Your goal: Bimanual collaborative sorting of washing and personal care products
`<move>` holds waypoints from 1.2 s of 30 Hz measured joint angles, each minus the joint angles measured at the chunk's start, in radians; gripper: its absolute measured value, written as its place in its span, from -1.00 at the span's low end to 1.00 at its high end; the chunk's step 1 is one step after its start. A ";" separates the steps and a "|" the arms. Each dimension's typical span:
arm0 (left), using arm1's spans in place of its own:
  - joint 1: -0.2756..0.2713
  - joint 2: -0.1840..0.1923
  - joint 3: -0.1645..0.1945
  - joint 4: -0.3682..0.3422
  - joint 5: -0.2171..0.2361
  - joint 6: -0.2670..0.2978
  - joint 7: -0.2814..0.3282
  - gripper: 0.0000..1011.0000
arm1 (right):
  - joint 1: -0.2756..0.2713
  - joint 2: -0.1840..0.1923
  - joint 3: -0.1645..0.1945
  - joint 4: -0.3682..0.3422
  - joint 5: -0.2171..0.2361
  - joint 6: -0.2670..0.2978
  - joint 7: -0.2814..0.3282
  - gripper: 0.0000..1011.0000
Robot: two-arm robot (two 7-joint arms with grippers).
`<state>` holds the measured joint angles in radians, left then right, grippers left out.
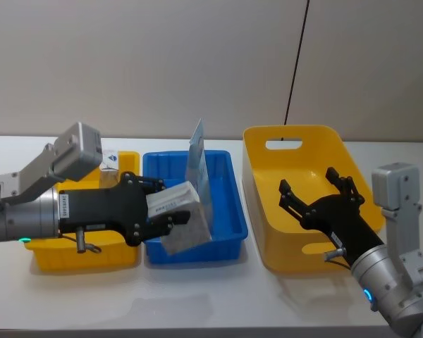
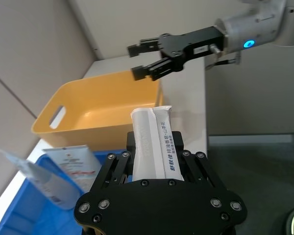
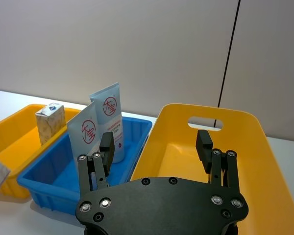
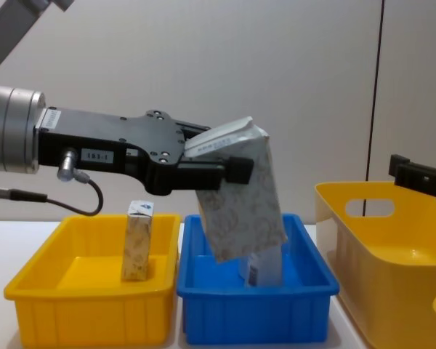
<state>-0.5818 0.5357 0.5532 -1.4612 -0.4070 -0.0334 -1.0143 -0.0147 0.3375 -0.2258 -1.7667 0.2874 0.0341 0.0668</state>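
The left gripper point(image 1: 166, 204) is clamped on a beige pack point(image 4: 243, 193), held tilted above the blue bin point(image 1: 194, 255) and seemingly clear of the pouches point(image 3: 109, 115) standing inside. At that bin's 3 o'clock the right gripper point(image 1: 309, 184) hovers over the big yellow bin point(image 1: 268, 236), fingers apart. At 9 o'clock, another pack point(image 4: 138, 240) stands in a small yellow bin point(image 4: 87, 316).
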 joint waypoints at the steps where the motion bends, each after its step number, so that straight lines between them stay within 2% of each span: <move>1: -0.002 0.000 0.002 0.001 -0.002 -0.001 -0.005 -0.28 | 0.000 0.000 0.000 0.000 0.000 0.000 0.000 0.98; 22: -0.047 -0.008 0.068 0.028 -0.055 -0.026 -0.152 -0.28 | 0.000 0.000 0.000 0.000 0.000 0.000 0.000 0.98; 36: -0.059 -0.018 0.090 0.043 -0.077 -0.029 -0.186 -0.28 | 0.000 0.000 0.000 0.000 0.000 0.000 0.000 0.98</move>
<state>-0.6410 0.5175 0.6427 -1.4184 -0.4842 -0.0624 -1.2003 -0.0146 0.3375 -0.2258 -1.7667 0.2874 0.0341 0.0668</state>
